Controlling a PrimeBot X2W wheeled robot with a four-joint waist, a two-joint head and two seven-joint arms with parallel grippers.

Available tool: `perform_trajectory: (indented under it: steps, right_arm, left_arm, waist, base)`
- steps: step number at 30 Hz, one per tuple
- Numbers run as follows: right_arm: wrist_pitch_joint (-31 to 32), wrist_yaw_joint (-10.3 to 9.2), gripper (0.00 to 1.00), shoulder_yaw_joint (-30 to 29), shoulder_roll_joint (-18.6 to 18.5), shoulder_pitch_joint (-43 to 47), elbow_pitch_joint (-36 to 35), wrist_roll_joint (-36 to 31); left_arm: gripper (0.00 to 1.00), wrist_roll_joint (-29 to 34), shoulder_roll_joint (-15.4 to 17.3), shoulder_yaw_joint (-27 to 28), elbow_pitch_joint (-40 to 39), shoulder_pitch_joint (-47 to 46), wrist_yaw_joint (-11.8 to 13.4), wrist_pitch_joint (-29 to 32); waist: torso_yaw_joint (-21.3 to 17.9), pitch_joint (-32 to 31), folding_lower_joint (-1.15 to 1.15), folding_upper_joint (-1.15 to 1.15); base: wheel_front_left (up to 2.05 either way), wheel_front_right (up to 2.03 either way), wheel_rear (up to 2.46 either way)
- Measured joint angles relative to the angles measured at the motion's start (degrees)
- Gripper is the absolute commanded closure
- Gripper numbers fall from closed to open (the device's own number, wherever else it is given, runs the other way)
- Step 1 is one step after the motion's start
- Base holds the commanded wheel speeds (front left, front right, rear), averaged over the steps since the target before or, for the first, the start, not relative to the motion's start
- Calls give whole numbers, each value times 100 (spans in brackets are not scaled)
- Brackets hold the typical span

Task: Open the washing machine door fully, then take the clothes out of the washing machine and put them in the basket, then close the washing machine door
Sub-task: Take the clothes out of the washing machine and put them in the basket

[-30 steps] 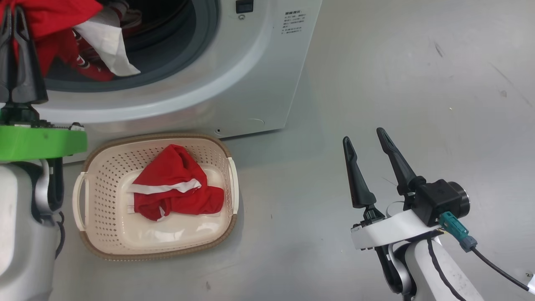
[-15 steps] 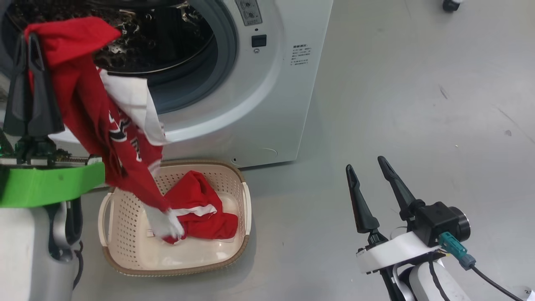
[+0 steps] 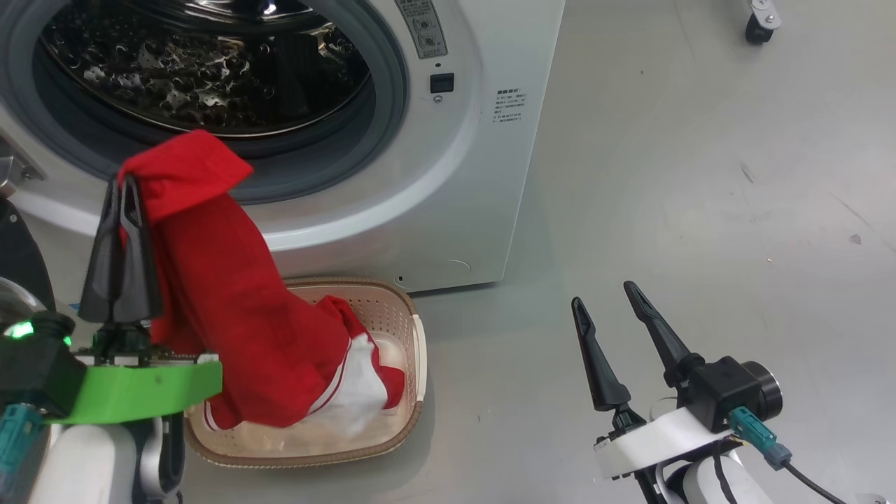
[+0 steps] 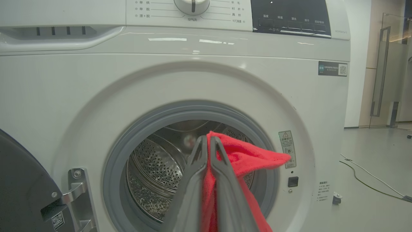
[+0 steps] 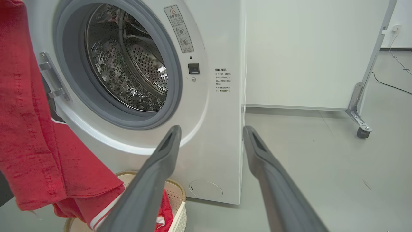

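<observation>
The left gripper (image 3: 122,185), fingers pressed together on a red garment (image 3: 231,301), holds it before the washing machine (image 3: 476,175) and its bare steel drum (image 3: 203,70) — the cloth hangs into the cream basket (image 3: 414,336) at the machine's foot. The right gripper (image 3: 602,294), spread and empty, hovers over open grey floor (image 3: 700,175) — a caster (image 3: 759,21) stands well apart.

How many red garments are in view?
2: one garment hangs from the left gripper over the basket; a second garment lies inside, mostly hidden. The drum holds no more.
</observation>
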Motion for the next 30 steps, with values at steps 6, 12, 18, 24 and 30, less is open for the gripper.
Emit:
perform_trajectory:
  steps: [6, 12, 18, 24, 30]
  right_arm:
    - [-1, 46, 0, 20, 1, 1, -80, -44]
    - [0, 51, 0, 33, 1, 1, -145, -92]
    - [-1, 99, 0, 88, 3, -28, -258, -142]
    - [-1, 99, 0, 101, 7, -101, -383, -151]
    - [-1, 99, 0, 138, 12, -275, -494, -190]
  left_arm:
    - [100, -40, -120, -119, 235, 360, 23, 1]
    - [100, -113, -187, -191, 609, 470, 20, 1]
    - [100, -156, -175, -332, 1281, 471, -118, 40]
    - [100, -141, -26, -328, 1685, 77, -246, 53]
    - [100, -25, 204, -240, 1901, -632, -328, 52]
  waist:
    - [-25, 168, 0, 0]
    - [-65, 365, 0, 0]
    - [-129, 661, 0, 0]
    - [-221, 1013, 0, 0]
    - [-318, 1404, 0, 0]
  base:
    - [0, 0, 0]
    - [0, 0, 0]
    - [0, 0, 0]
    - [0, 0, 0]
    - [0, 0, 0]
